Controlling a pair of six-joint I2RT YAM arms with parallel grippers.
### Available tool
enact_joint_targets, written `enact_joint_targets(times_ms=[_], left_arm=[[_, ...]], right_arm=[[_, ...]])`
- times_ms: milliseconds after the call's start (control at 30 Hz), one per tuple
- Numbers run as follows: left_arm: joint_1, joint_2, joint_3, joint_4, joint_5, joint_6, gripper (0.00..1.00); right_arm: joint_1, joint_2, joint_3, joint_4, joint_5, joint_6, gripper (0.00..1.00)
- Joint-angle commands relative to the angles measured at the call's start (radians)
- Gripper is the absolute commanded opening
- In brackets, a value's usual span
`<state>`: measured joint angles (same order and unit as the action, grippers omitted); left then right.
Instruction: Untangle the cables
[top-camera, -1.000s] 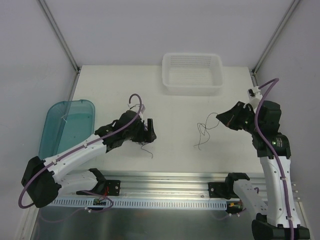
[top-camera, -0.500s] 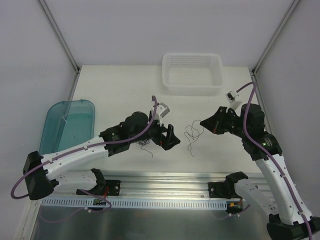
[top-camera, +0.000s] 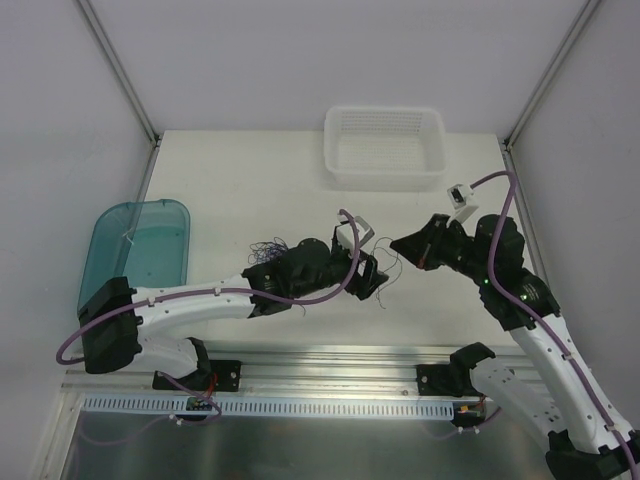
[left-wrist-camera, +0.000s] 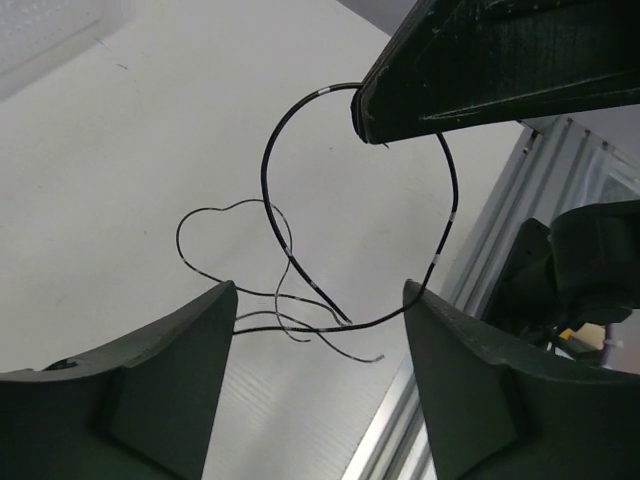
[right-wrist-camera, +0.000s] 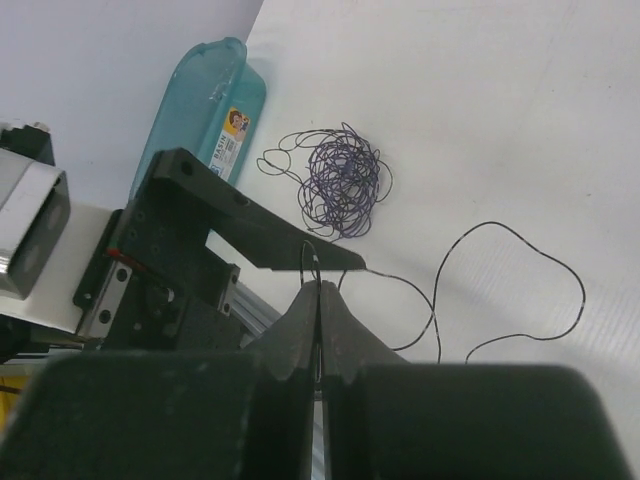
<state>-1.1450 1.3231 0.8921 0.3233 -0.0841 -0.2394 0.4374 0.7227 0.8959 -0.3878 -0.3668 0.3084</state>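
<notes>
From my remote seat, the far left of the white table (top-camera: 230, 180) has a teal bin (top-camera: 135, 250) lying on it. Right of that, near the middle of the table and just behind the left arm, sits the cable clump (right-wrist-camera: 342, 180), a small, tight ball of thin purple wire with a few loose curls on its edge. It rests on the table with nothing touching it. Next comes my left gripper (left-wrist-camera: 318, 290), reaching toward the centre with its jaws well apart and holding nothing. A single black strand (left-wrist-camera: 265, 175) hangs in loops in front of that gap and dips between the two fingers, but neither finger presses on it. The strand is separate from the clump and rises to my right gripper (right-wrist-camera: 320, 285), just to the right, whose jaws are pressed tight together on it. Wire leaves the pinch on both sides, and one long loop trails down to the table. Behind the two grippers, at the back of the table, stands a white basket (top-camera: 384, 180).
</notes>
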Motion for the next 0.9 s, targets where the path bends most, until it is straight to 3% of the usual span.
enact_joint_targets(times_ms=[0, 33, 100, 133, 233, 367, 433, 500, 533, 633, 733, 867], left_arm=[[-0.016, 0.019, 0.008, 0.123, -0.063, 0.045, 0.65], [-0.019, 0.019, 0.007, 0.126, -0.066, 0.046, 0.52], [-0.019, 0.016, -0.001, 0.143, -0.072, 0.045, 0.38], [-0.019, 0.011, -0.004, 0.148, -0.075, 0.043, 0.22], [-0.019, -0.007, -0.007, 0.149, -0.091, 0.046, 0.01], [-0.019, -0.036, -0.013, 0.149, -0.118, 0.049, 0.0], [-0.019, -0.047, -0.01, 0.135, -0.146, 0.051, 0.0], [-0.019, -0.054, 0.007, 0.109, -0.173, 0.063, 0.0], [-0.019, -0.059, 0.014, 0.091, -0.202, 0.068, 0.0], [-0.013, -0.074, 0.06, 0.013, -0.264, 0.098, 0.0], [0.008, -0.096, 0.135, -0.104, -0.316, 0.107, 0.0], [0.082, -0.14, 0.206, -0.249, -0.458, 0.104, 0.0]], right_arm=[[0.018, -0.02, -0.006, 0.069, 0.025, 0.026, 0.01], [0.017, -0.023, -0.008, 0.067, 0.029, 0.028, 0.01], [0.02, -0.029, -0.011, 0.064, 0.032, 0.026, 0.01], [0.018, -0.029, -0.012, 0.063, 0.034, 0.028, 0.01], [0.021, -0.035, -0.02, 0.06, 0.038, 0.026, 0.02], [0.02, -0.046, -0.017, 0.029, 0.052, 0.009, 0.06], [0.021, -0.051, -0.003, 0.017, 0.051, -0.002, 0.2], [0.02, -0.065, 0.012, -0.017, 0.057, -0.028, 0.39], [0.021, -0.069, 0.035, -0.049, 0.06, -0.04, 0.59], [0.021, -0.094, 0.081, -0.115, 0.078, -0.109, 0.86], [0.021, -0.123, 0.132, -0.206, 0.095, -0.181, 1.0], [0.021, -0.166, 0.14, -0.287, 0.117, -0.227, 0.97]])
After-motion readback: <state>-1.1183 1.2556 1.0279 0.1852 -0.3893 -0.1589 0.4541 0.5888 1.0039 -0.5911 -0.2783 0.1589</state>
